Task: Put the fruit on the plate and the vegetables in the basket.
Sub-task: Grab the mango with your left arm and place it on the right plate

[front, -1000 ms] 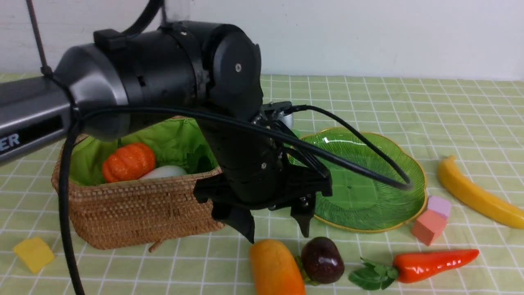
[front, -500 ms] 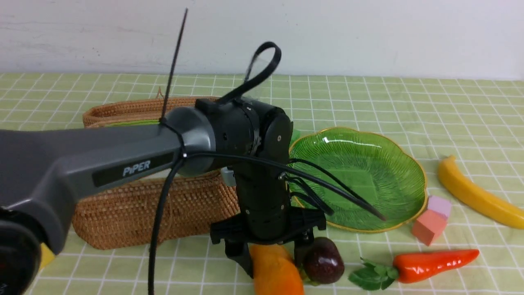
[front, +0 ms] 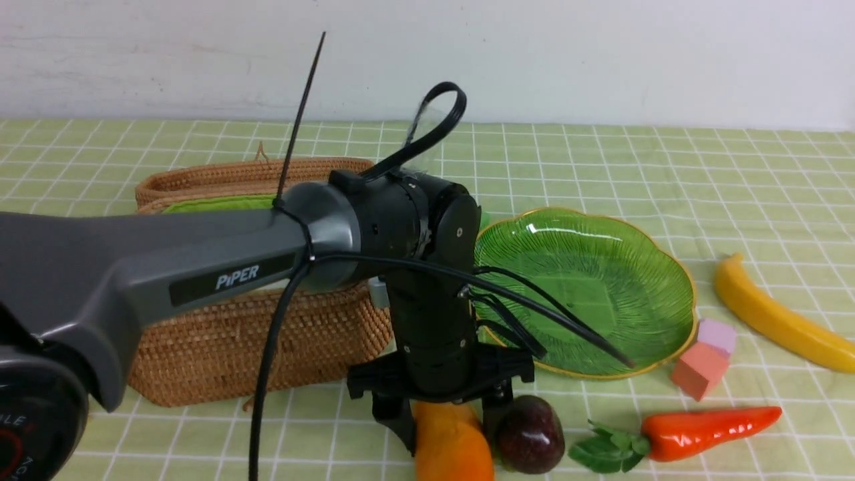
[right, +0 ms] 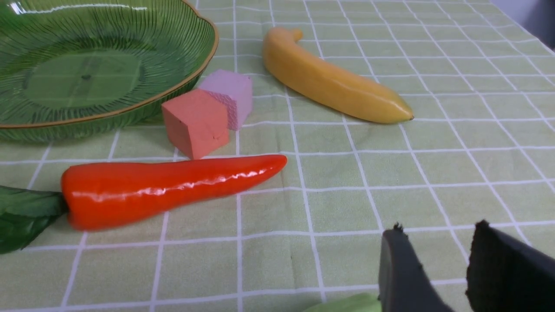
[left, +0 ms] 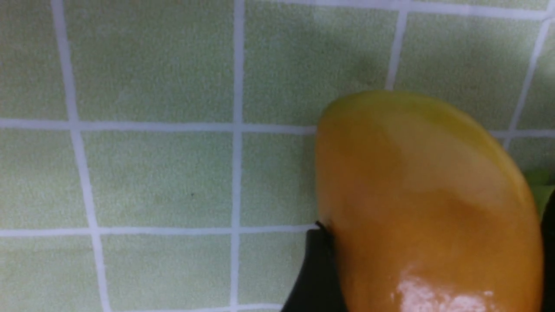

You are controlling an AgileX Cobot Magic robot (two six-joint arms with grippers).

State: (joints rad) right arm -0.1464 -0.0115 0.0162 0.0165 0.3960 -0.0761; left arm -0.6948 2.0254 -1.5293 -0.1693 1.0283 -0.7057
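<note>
Two fingers of the left gripper (front: 446, 427) hang straight down from a sharply bent wrist in the front view, spread wide astride the mango (front: 457, 451); the purple fruit (front: 528, 434) sits just outside one finger, the plate (front: 601, 267) lies beyond, and the forearm hides the inside of the basket (front: 267, 347). From the left wrist, one finger (left: 316, 268) touches the mango's flank while the other is cut off at the frame edge. From the right wrist, the right gripper (right: 439, 236) sits low, parted and empty, with the carrot (right: 164, 186) and banana (right: 334, 82) well ahead of it and a cropped green piece (right: 347, 304) beside it.

Mango (front: 451, 444) beside purple fruit (front: 528, 434)
</note>
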